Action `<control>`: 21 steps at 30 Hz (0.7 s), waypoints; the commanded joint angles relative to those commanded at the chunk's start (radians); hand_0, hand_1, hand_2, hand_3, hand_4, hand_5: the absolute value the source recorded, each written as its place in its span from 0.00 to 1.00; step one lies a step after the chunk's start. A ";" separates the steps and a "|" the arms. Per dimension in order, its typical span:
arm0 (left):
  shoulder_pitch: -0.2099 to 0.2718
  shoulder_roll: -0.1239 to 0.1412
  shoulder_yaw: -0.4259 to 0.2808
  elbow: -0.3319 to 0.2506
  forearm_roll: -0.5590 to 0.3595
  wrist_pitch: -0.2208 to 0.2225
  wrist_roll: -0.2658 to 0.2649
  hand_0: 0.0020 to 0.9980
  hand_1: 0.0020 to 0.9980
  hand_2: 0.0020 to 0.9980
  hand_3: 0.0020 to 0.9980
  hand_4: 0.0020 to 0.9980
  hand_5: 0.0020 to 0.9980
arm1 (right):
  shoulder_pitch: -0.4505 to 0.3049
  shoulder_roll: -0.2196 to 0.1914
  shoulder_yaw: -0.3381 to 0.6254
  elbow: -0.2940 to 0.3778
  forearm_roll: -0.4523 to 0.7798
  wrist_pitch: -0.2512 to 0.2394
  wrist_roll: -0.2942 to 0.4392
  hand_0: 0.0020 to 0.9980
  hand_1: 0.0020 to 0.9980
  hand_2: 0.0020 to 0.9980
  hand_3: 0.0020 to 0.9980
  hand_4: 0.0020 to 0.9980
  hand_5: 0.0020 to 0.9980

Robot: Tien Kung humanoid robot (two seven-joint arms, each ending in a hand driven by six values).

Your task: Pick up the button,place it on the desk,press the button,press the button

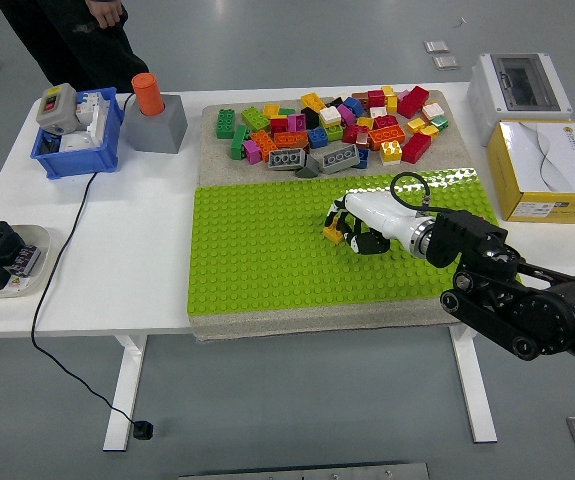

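Note:
The button box (56,108), grey with a green and a red button on top, lies in the blue bin (75,158) at the table's far left. Its black cable (62,245) runs over the table's front edge to the floor. My right hand (350,227), white with black fingers, hovers over the green baseplate (257,250), far to the right of the bin. Its fingers are loosely bent and point left with a small yellow brick held between the fingertips. The left arm is out of the picture.
A grey block with an orange cylinder (152,112) stands beside the bin. Loose coloured bricks (332,128) cover the mat behind the baseplate. A tray with black parts (2,260) sits front left, and boxes (545,170) at the right. A person (77,30) stands at the far left.

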 joint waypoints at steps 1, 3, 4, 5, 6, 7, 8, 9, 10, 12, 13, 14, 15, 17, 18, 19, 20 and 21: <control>0.000 0.000 0.000 0.000 0.000 0.000 -0.001 0.67 0.65 0.69 0.76 0.75 0.49 | 0.000 0.000 0.000 -0.001 0.000 0.000 0.000 0.31 0.43 0.59 0.64 0.27 0.03; 0.000 0.001 0.000 0.000 0.000 0.000 -0.001 0.67 0.65 0.69 0.76 0.75 0.49 | 0.001 -0.001 0.001 -0.002 -0.002 0.000 0.000 0.30 0.42 0.59 0.64 0.29 0.04; 0.000 0.001 -0.001 0.000 0.001 0.000 -0.001 0.67 0.65 0.69 0.76 0.75 0.49 | 0.002 -0.001 0.001 -0.003 -0.002 -0.001 0.000 0.30 0.42 0.59 0.64 0.29 0.04; 0.000 0.001 -0.001 0.000 0.001 0.000 -0.001 0.67 0.65 0.69 0.76 0.75 0.49 | 0.002 -0.001 0.001 -0.004 -0.003 -0.001 -0.001 0.30 0.42 0.59 0.64 0.29 0.04; 0.000 0.001 -0.002 0.000 0.001 0.000 -0.002 0.67 0.65 0.69 0.76 0.75 0.49 | 0.003 0.000 0.001 -0.005 -0.004 -0.002 -0.001 0.30 0.42 0.59 0.64 0.29 0.04; 0.000 0.001 -0.002 0.000 0.001 0.000 -0.002 0.67 0.65 0.69 0.76 0.75 0.49 | 0.003 0.000 0.001 -0.006 -0.004 -0.002 -0.001 0.30 0.42 0.59 0.64 0.29 0.04; -0.001 0.001 -0.002 0.000 0.002 0.000 -0.002 0.67 0.65 0.69 0.76 0.75 0.49 | 0.004 0.000 0.002 -0.008 -0.006 -0.002 -0.002 0.30 0.42 0.59 0.64 0.29 0.04; -0.001 0.001 -0.003 0.000 0.002 0.000 -0.002 0.67 0.65 0.69 0.76 0.75 0.49 | 0.004 0.001 0.002 -0.008 -0.007 -0.003 -0.002 0.30 0.42 0.59 0.65 0.31 0.05; -0.001 0.001 -0.003 0.000 0.002 0.000 -0.002 0.67 0.65 0.69 0.76 0.75 0.49 | 0.004 0.001 0.003 -0.010 -0.009 -0.003 -0.003 0.30 0.42 0.59 0.65 0.31 0.05; -0.002 0.001 -0.004 0.000 0.003 0.000 -0.002 0.67 0.65 0.69 0.76 0.75 0.49 | 0.005 0.003 0.004 -0.012 -0.011 -0.004 -0.004 0.30 0.42 0.59 0.65 0.31 0.05; -0.002 0.001 -0.004 0.000 0.004 0.000 -0.003 0.67 0.65 0.69 0.76 0.75 0.49 | 0.006 0.003 0.004 -0.014 -0.011 -0.004 -0.004 0.30 0.42 0.59 0.65 0.31 0.05; -0.003 0.001 -0.005 0.000 0.004 0.000 -0.003 0.67 0.65 0.69 0.76 0.75 0.49 | 0.006 0.004 0.004 -0.015 -0.012 -0.004 -0.004 0.30 0.42 0.59 0.65 0.31 0.05; -0.003 0.001 -0.006 0.000 0.005 0.000 -0.003 0.67 0.65 0.69 0.76 0.75 0.49 | 0.007 0.004 0.005 -0.017 -0.012 -0.005 -0.004 0.30 0.42 0.59 0.66 0.32 0.07; -0.005 0.001 -0.007 0.000 0.005 0.000 -0.003 0.67 0.65 0.69 0.76 0.75 0.49 | 0.008 0.006 0.006 -0.022 -0.012 -0.006 -0.003 0.30 0.42 0.59 0.66 0.32 0.07; -0.006 0.001 -0.007 0.000 0.005 0.000 -0.004 0.67 0.65 0.69 0.76 0.75 0.49 | 0.009 0.007 0.007 -0.025 -0.013 -0.007 -0.003 0.30 0.42 0.59 0.66 0.32 0.07; -0.006 0.000 -0.007 0.000 0.006 0.000 -0.004 0.67 0.65 0.69 0.76 0.75 0.49 | 0.010 0.008 0.008 -0.028 -0.015 -0.008 -0.002 0.30 0.42 0.59 0.66 0.32 0.07; -0.007 0.000 -0.008 0.000 0.005 0.000 -0.004 0.67 0.65 0.69 0.76 0.75 0.49 | 0.011 0.010 0.008 -0.031 -0.017 -0.009 -0.001 0.30 0.42 0.59 0.66 0.32 0.07; -0.007 0.000 -0.008 0.000 0.005 0.000 -0.004 0.67 0.65 0.69 0.76 0.75 0.49 | 0.011 0.012 0.009 -0.034 -0.019 -0.010 -0.001 0.30 0.42 0.59 0.66 0.34 0.09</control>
